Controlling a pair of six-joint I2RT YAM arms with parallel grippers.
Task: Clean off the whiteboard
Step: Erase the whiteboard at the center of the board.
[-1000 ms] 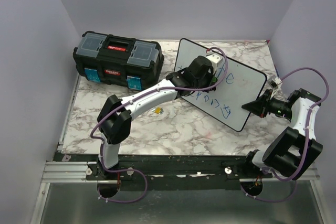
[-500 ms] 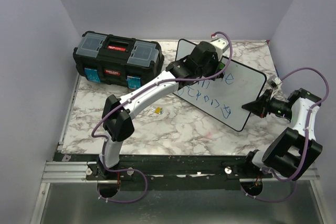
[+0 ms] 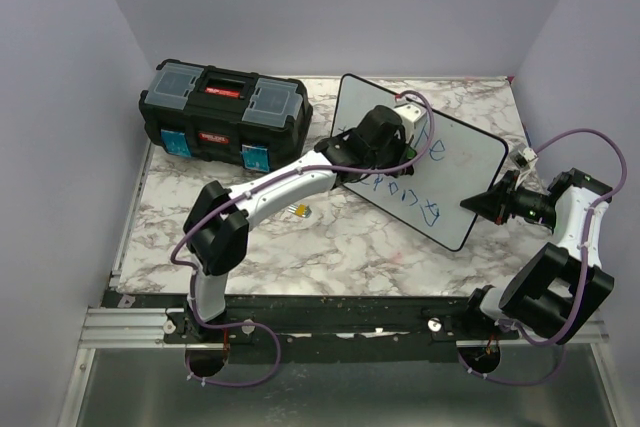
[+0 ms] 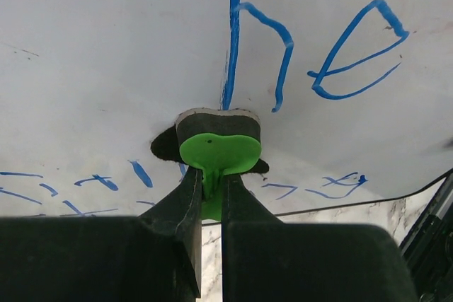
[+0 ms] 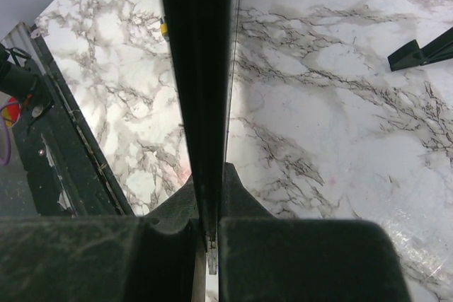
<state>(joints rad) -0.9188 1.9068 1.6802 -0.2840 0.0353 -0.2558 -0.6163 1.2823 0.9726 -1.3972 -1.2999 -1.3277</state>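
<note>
The whiteboard (image 3: 465, 162) stands tilted on the marble table, white with a thin black rim and blue lettering (image 4: 333, 54). My left gripper (image 4: 210, 175) is shut on a green eraser (image 4: 218, 152) whose dark felt pad presses against the board face, just below a blue stroke. In the top view the left gripper (image 3: 385, 142) sits over the board's middle left. My right gripper (image 5: 209, 196) is shut on the board's black edge (image 5: 198, 68), seen edge-on, and holds it partway along its right side.
A black toolbox (image 3: 222, 112) with a red handle label stands at the back left. A small yellow object (image 3: 299, 210) lies on the marble near the board's lower left. Black board feet (image 5: 417, 51) show behind the board. The table's front rail (image 3: 330, 312) lies near.
The left gripper with the eraser moved up toward the board's top edge half a second ago, then came back down to the middle left. The right arm has not moved.
</note>
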